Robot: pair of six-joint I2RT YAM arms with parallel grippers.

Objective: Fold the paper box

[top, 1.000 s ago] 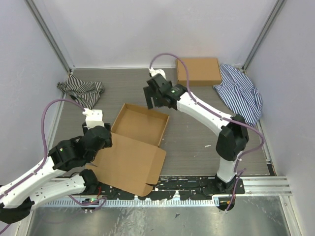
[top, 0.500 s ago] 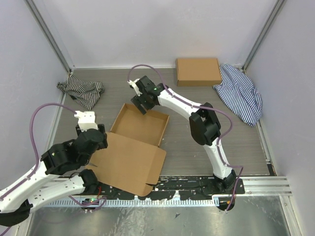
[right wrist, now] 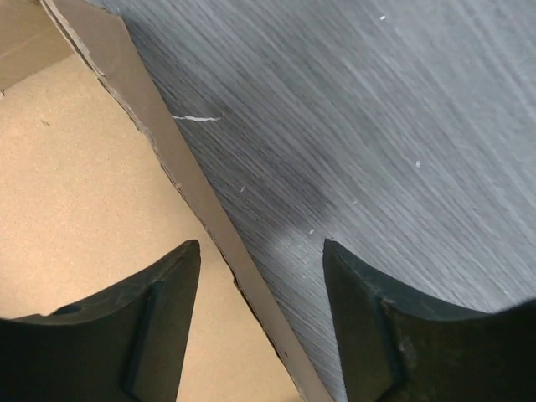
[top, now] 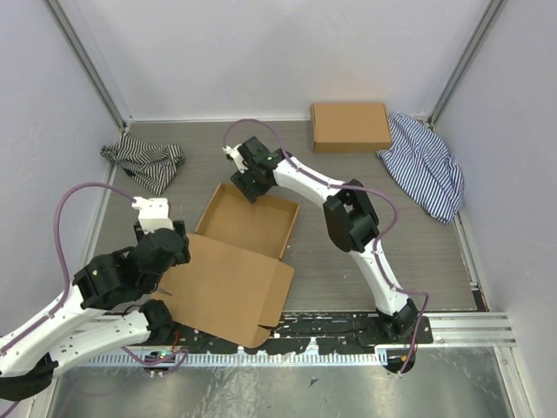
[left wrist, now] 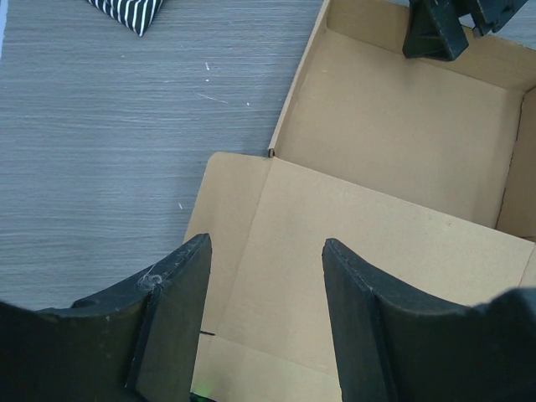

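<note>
The paper box [top: 248,225] lies open mid-table: a shallow brown tray with raised walls, its flat lid panel [top: 228,292] spread toward the near edge. My left gripper [top: 165,248] hovers over the lid's left part, open, with bare cardboard [left wrist: 402,142] between its fingers [left wrist: 266,243]. My right gripper [top: 251,185] is at the tray's far wall, open. In the right wrist view its jaws [right wrist: 261,244] straddle that wall's edge [right wrist: 193,193], one finger over the tray floor [right wrist: 75,167], the other over the table, neither touching the wall.
A ready-made brown box [top: 351,126] sits at the back. A blue striped cloth [top: 426,165] lies bunched at the right, a dark striped cloth [top: 144,161] at the back left. Enclosure walls stand on three sides.
My right arm swung left from near the back box to the tray's far wall, and its jaws narrowed a little. My left arm shifted slightly toward the left.
</note>
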